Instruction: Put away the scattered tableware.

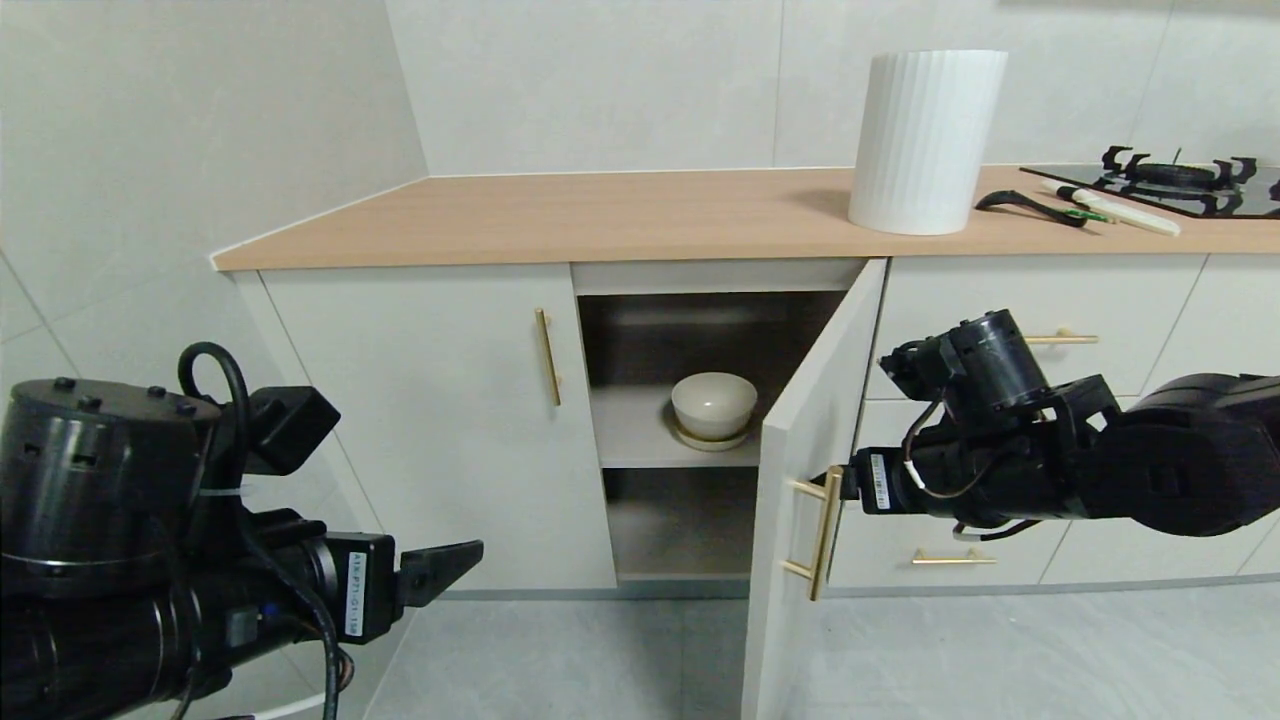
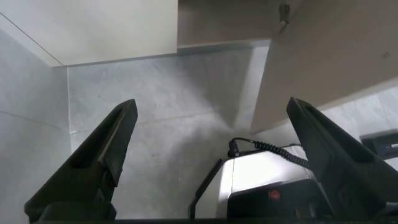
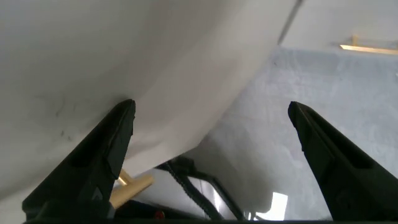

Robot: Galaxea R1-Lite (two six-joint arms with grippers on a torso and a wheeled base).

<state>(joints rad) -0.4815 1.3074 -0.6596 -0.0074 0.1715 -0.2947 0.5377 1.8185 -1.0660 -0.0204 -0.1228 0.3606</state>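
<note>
Grey floor tiles [image 1: 560, 650] run under a row of white cabinets topped by a wooden countertop [image 1: 600, 215]. Nearest to us, low on our left, the left gripper [image 1: 445, 565] hangs over the floor with its fingers spread wide and nothing between them. Further in, the cabinet door [image 1: 800, 450] stands swung out, and the right gripper [image 1: 838, 485] sits at the top end of its gold handle [image 1: 825, 530]. Its fingers are wide apart and it grips nothing; the handle lies just beside one finger, not clamped.

Inside the cabinet, a cream bowl [image 1: 713, 402] rests upright on a small plate [image 1: 710, 440], toward the right front edge of the upper shelf [image 1: 640, 430]. Beyond, a ribbed white canister [image 1: 925, 140] stands on the countertop above the door. Near the right end lie a black ladle [image 1: 1030, 205] and a white-handled utensil [image 1: 1120, 212], just beside the hob [image 1: 1180, 185].

We judge the bowl and plate already stowed and the door the step in hand, though we cannot tell whether it is meant to open wider or to shut. Either way, the right fingers must close on the handle or press the panel squarely. The utensils by the hob look like what remains.

Each arm carries a white sticker; the left one has a printed code, while the print on the right one is too small to make out. We find no writing on the tableware.
</note>
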